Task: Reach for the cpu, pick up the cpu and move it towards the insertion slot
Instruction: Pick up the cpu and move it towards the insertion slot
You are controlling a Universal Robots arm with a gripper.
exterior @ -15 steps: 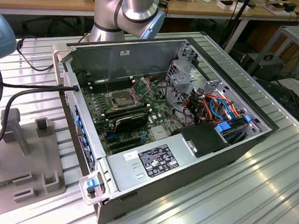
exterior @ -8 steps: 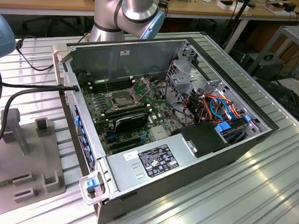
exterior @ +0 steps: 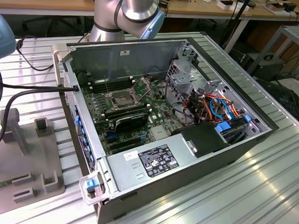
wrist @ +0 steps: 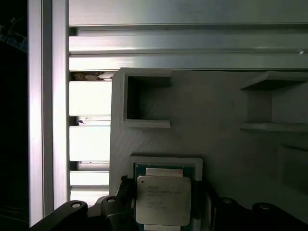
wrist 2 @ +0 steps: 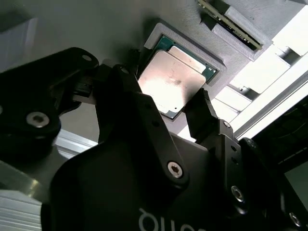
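So the grey printed holder [wrist: 216, 101] sits on the slatted aluminium table [wrist: 91, 98], roughly 8 o'clock from the open PC case [exterior: 201, 169] in the exterior view. A long thin module [wrist 2: 231, 26] lies in a groove just beside the chip's pocket. The cpu [wrist: 163, 199] lies flat, lid up, in that square pocket, edges parallel to its walls. It's near enough square, so no real long axis. The gripper [wrist 2: 163, 86] points down at it, black fingers [wrist 2: 204, 113] spread, one off each opposite edge. The insertion slot [exterior: 121, 98] is well apart, mid-motherboard. Arm's silver joint [exterior: 139, 10] is at the case's 12 o'clock.
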